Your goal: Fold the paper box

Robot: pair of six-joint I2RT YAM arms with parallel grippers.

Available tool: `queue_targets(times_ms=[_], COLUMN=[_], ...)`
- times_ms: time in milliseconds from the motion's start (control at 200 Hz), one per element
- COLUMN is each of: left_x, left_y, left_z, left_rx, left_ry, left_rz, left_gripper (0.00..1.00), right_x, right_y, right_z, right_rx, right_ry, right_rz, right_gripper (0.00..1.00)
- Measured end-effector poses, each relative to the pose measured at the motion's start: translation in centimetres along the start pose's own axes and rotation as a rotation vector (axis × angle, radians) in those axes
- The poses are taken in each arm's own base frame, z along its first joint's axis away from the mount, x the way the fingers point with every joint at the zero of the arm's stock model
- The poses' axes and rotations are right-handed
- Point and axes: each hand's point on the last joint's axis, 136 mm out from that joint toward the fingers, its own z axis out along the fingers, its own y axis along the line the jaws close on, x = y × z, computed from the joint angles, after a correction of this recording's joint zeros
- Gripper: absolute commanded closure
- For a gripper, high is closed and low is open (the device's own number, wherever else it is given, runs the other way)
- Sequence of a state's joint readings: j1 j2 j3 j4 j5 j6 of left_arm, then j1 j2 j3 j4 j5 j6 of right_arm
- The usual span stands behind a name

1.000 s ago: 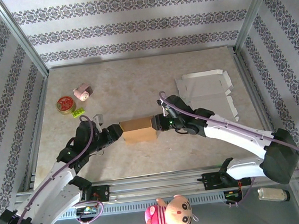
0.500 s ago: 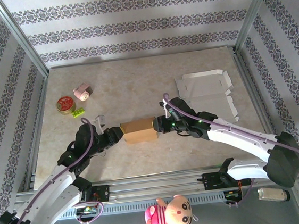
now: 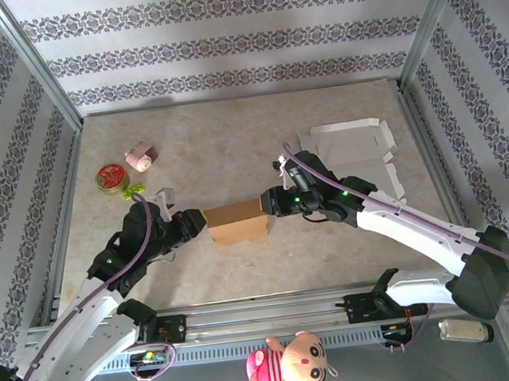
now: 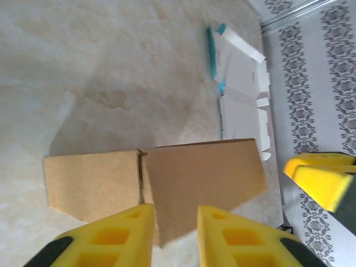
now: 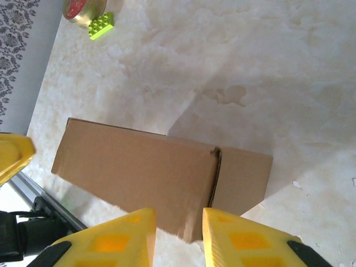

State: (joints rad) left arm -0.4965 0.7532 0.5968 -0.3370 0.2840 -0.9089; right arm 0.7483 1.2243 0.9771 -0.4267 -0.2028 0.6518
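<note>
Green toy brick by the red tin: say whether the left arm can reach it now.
Probably yes: the green toy brick lies on open tabletop just beyond the left arm, though the left gripper is at the brown cardboard box.

Probably a robot test cell in a lab: aluminium frame posts (image 3: 37, 68) hold wallpaper-patterned panels (image 3: 220, 39) around a marble-look tabletop (image 3: 231, 143), with the left arm (image 3: 89, 308) and right arm (image 3: 413, 228) bolted to a front rail (image 3: 267, 309).

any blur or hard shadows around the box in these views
Top external: even light, sharp, cardboard box barely shadowed. Left wrist: soft grey shadow beside the box, near yellow fingers slightly blurred. Right wrist: similar shadow, marble table washed pale.
</note>
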Motion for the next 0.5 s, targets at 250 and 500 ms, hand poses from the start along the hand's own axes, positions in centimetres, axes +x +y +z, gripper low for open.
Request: queue_targets(times_ms=[250, 500], left_x=[0.5, 0.5], left_y=[0.4, 0.6], left_z=[2.0, 2.3], left_rx=[-0.032, -0.020], left_ry=[0.065, 0.052], left_rz=[-0.015, -0.011], left_gripper=[0.91, 0.93], right_x=[0.8, 1.0], right_y=[-0.8, -1.7], right_z=[1.1, 1.7], right_rx=[0.030, 0.081], right_ry=[0.042, 0.028], right_rz=[0.006, -0.042], right_gripper=[0.79, 0.81])
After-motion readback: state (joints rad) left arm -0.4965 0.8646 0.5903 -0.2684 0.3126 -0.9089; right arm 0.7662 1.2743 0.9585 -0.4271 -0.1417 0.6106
